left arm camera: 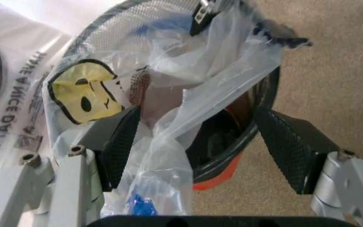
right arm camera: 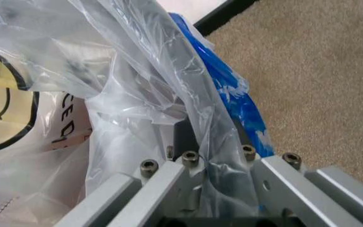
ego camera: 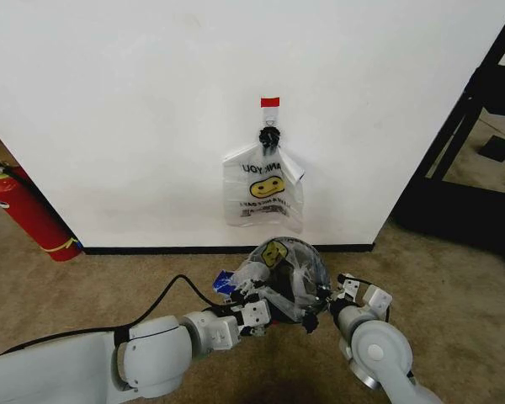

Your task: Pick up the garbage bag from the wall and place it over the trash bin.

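The garbage bag (ego camera: 279, 263), thin clear plastic with a yellow smiley face, lies draped over the trash bin (ego camera: 279, 296) on the carpet just in front of the wall (ego camera: 151, 101). My left gripper (ego camera: 251, 314) is at the bin's left side. In the left wrist view it (left arm camera: 197, 125) is open, its fingers wide apart on either side of loose bag film (left arm camera: 188, 85) and the bin's black rim (left arm camera: 235, 142) above the red base. My right gripper (ego camera: 320, 305) is at the bin's right side. In the right wrist view it (right arm camera: 208, 139) is shut on a fold of the garbage bag (right arm camera: 143, 75).
A second smiley bag (ego camera: 263, 189) with a black knot and a red tag hangs on the wall above the bin. A red fire extinguisher (ego camera: 29, 215) leans at the far left. A black frame (ego camera: 467, 118) stands at the right. Brown carpet surrounds the bin.
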Robot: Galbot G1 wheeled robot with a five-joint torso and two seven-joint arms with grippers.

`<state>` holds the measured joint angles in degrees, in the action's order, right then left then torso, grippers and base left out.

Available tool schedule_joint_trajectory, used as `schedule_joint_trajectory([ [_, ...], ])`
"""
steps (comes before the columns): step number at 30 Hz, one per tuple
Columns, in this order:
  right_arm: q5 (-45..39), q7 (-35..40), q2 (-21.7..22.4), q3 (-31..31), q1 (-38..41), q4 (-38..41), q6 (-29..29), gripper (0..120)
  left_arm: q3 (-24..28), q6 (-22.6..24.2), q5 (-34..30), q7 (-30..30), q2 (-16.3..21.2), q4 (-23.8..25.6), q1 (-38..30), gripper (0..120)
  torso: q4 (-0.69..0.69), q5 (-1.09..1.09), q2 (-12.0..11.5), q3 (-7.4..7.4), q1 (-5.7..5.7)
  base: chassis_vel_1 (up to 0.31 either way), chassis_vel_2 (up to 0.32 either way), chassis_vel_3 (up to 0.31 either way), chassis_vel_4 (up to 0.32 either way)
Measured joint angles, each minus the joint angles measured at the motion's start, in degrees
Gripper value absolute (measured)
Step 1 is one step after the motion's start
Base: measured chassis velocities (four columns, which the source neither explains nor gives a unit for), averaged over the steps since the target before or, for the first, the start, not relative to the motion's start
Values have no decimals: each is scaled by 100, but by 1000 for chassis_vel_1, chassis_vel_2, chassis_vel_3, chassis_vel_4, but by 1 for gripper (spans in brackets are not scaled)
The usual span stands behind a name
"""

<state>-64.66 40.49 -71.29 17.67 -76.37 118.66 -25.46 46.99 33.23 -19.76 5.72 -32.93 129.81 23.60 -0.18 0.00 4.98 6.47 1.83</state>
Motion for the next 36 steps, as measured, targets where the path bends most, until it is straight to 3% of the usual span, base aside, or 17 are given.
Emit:
schedule_joint_trajectory([
  [10, -37, 2, -18, -2, -9, 40, -2, 0, 139, -42, -133, 94, -250, -339, -119, 71, 1, 0, 0, 0, 0, 0, 0, 0, 0],
  [17, -41, 1, 4, 6, -20, 48, 3, 0, 122, -43, -177, 143, -292, -391, -77, 52, 0, 0, 0, 0, 0, 0, 0, 0, 0],
  [19, -44, 2, -4, 6, -18, 50, 4, 0, 115, -55, -186, 162, -303, -417, -65, 38, 0, 0, 0, 0, 0, 0, 0, 0, 0],
  [25, -44, 12, -42, 5, -11, 24, 4, 0, 79, -99, -186, 176, -294, -380, 40, 20, 0, 0, 0, 0, 0, 0, 0, 0, 0],
  [28, -44, 31, -94, 8, 0, -18, 6, 0, -13, -160, -176, 227, -238, -304, 177, 6, 0, 0, 0, 0, 0, 0, 0, 0, 0],
  [31, -44, 46, -126, 12, 9, -33, 7, 0, -77, -186, -162, 250, -203, -274, 267, 0, 0, 0, 0, 0, 0, 0, 0, 0, 0],
  [36, -72, 88, -198, 34, 34, -49, 14, 0, -500, -308, -37, 285, -47, -241, 733, 0, 0, 0, 1, -1, 0, 0, 0, 0, 0],
])
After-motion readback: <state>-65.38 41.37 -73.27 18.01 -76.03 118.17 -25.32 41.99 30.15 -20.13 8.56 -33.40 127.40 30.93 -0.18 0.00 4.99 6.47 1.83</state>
